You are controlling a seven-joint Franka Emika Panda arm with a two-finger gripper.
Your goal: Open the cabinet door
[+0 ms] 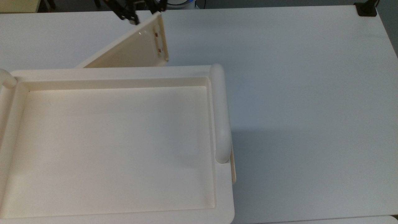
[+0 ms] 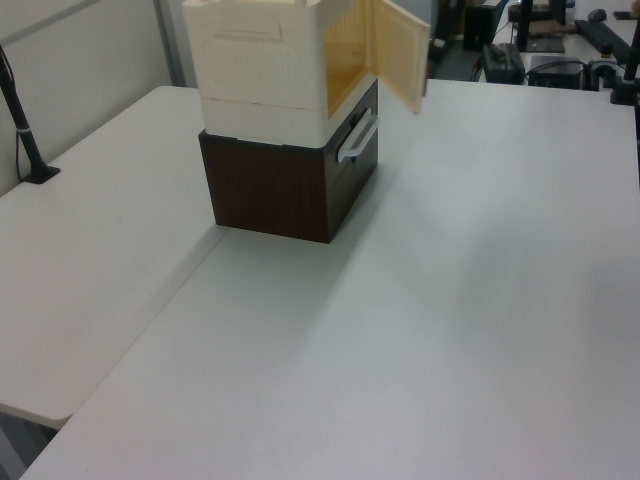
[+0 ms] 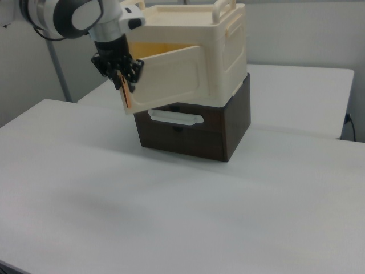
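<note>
Cream plastic forms the cabinet (image 3: 222,51), which is stacked on a dark brown wooden drawer unit (image 3: 197,134) with a white handle (image 3: 175,118), both standing on a white table (image 3: 188,217). The cabinet door (image 3: 168,77) is seen swung well out from the cabinet front, hinged at the right view's right, so that the orange-lit interior (image 2: 345,45) is exposed in the left view. In the top view the door (image 1: 133,46) is seen projecting at an angle beyond the upper rim of the recessed cabinet top (image 1: 115,140), with small reddish dots (image 1: 157,40) near its free edge. The gripper (image 3: 121,69) is placed at that free edge in the right view, and its jaws are partly open and opening at the door's edge. In the top view the gripper (image 1: 138,11) is met at the door's far corner.
</note>
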